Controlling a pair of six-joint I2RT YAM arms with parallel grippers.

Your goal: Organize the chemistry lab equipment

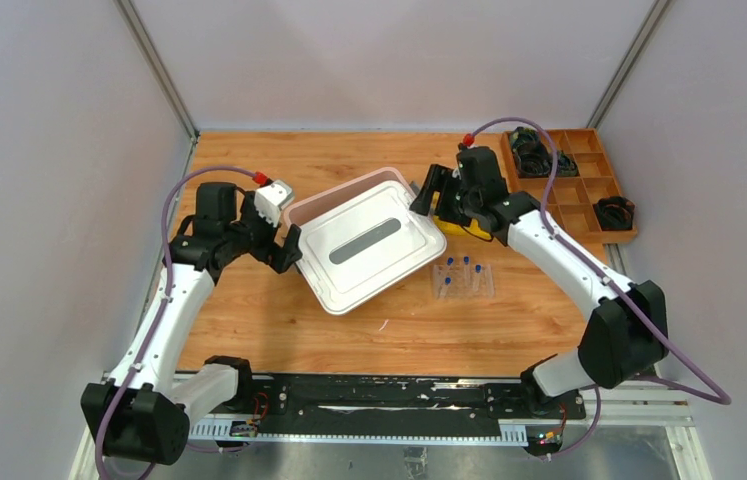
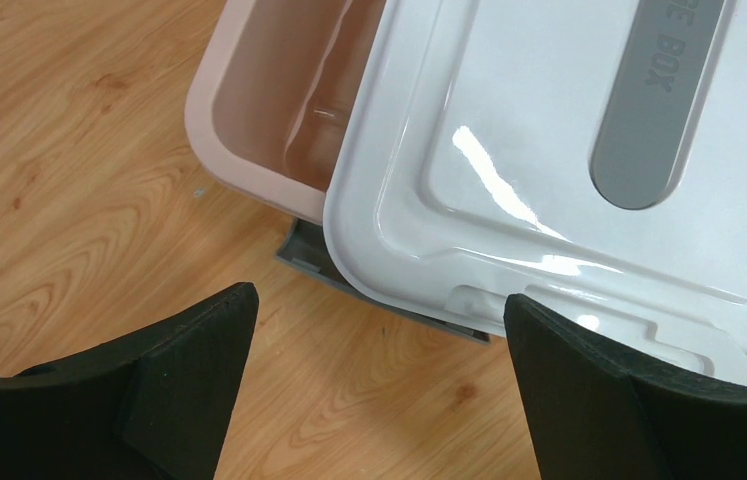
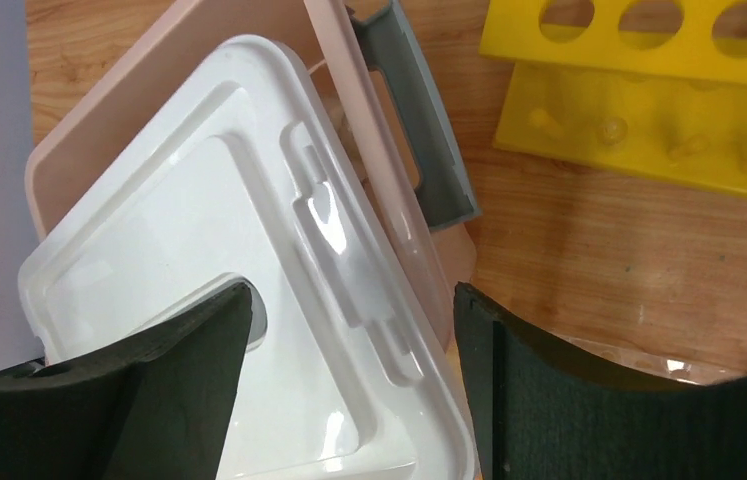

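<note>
only the top view shows the clear tube tray (image 1: 463,282) and its blue-capped tubes (image 1: 466,262), right of the worktop's (image 1: 249,330) middle. only my right wrist view shows the yellow rack's (image 3: 639,100) holes, beside the pink box's (image 3: 129,100) grey handle (image 3: 419,130). the white lid (image 1: 369,250) lies askew on the box. my left gripper (image 2: 379,300) gapes wide at one lid corner. my right gripper (image 3: 351,290) stands open over the opposite end. neither clamps anything.
</note>
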